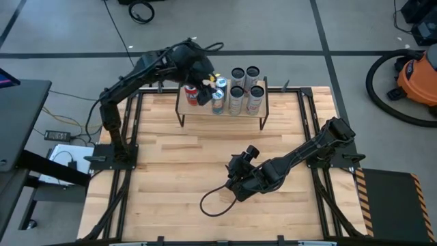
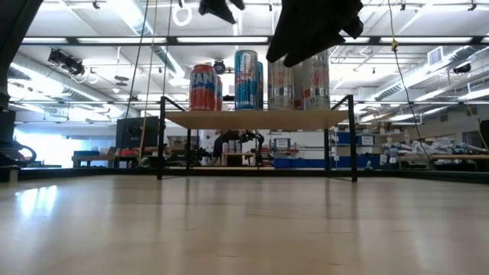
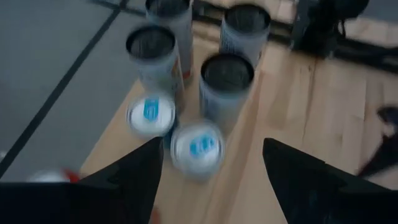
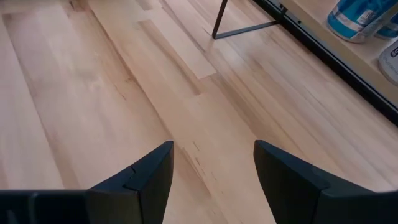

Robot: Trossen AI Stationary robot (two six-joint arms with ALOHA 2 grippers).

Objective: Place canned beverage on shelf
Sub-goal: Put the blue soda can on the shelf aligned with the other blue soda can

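Right gripper (image 4: 211, 180): low over the bare wooden table (image 1: 171, 178), lower middle of the high view; fingers spread, nothing between them. This arm looks parked.
Cable (image 1: 215, 201): a dark loop of the right arm's own, reaching out from its wrist above the table, well apart from the shelf.
Shelf (image 2: 260, 120): a light board on thin black legs at the far edge of the table, upper middle of the high view.
Cans: the red can (image 2: 203, 87) stands at the left end of the board in the low view, the blue can (image 2: 247, 79) next to it, then the silver cans (image 2: 299, 80) clustered to the right. All upright on the board.
Left gripper (image 1: 203, 76): above the left part of the shelf; in its own wrist view the fingers stand wide apart with nothing held, and two blue-tabbed can tops (image 3: 197, 146) sit below and between them.
Step in hand, my guess: a can is set down and let go, and the arm should be clearing away.
Doing it well: lift straight up before swinging aside. The cans stand close together, so a sideways sweep with open fingers could clip a rim and topple a neighbour.
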